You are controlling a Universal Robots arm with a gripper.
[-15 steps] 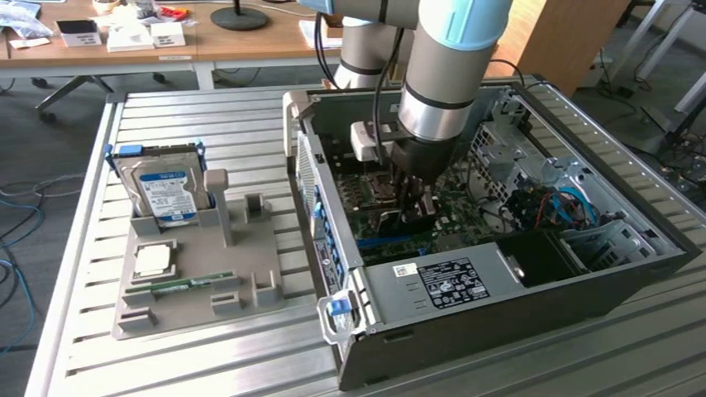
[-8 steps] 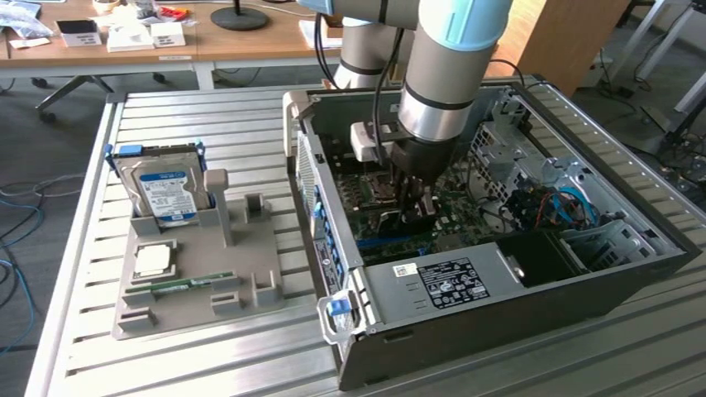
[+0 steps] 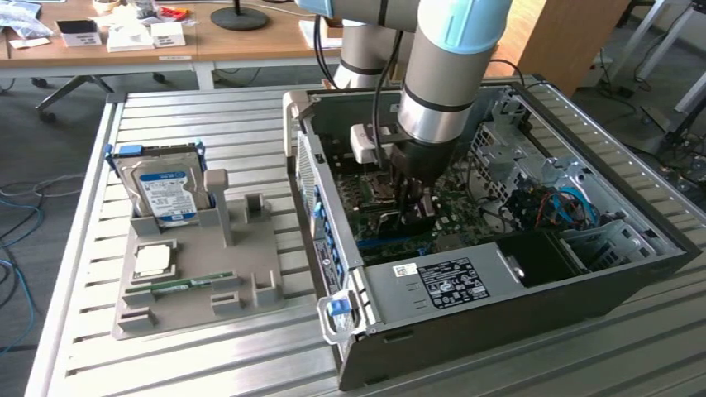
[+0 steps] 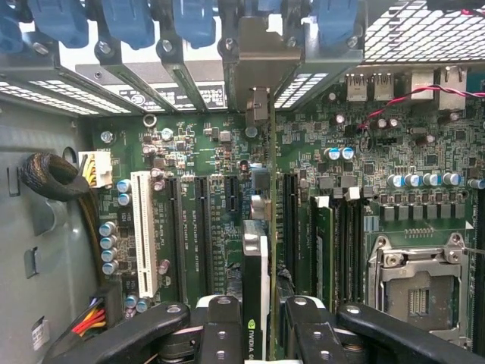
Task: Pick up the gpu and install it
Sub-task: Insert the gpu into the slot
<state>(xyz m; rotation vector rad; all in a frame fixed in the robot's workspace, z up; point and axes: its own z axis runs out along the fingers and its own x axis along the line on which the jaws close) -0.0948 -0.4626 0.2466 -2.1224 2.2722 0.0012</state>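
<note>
The gpu point(image 4: 255, 277) is seen edge-on in the wrist view, standing upright over the green motherboard point(image 4: 197, 152). Its silver bracket point(image 4: 261, 64) reaches the rear slot openings of the case. My gripper point(image 4: 258, 311) is shut on the card, with one black finger point(image 4: 222, 322) on each side of it. The card lines up along a long black expansion slot point(image 4: 289, 220), and I cannot tell whether it is seated. In the exterior view my gripper point(image 3: 416, 213) reaches straight down into the open computer case point(image 3: 617, 281), low over the motherboard.
A grey holder point(image 3: 198, 285) on the slatted table at the exterior view's left carries a hard drive point(image 3: 165, 192), a square chip point(image 3: 152, 260) and a memory stick point(image 3: 190, 284). Near the card are a white slot point(image 4: 142, 231), a cable bundle point(image 4: 47, 178) and the processor socket point(image 4: 420, 284).
</note>
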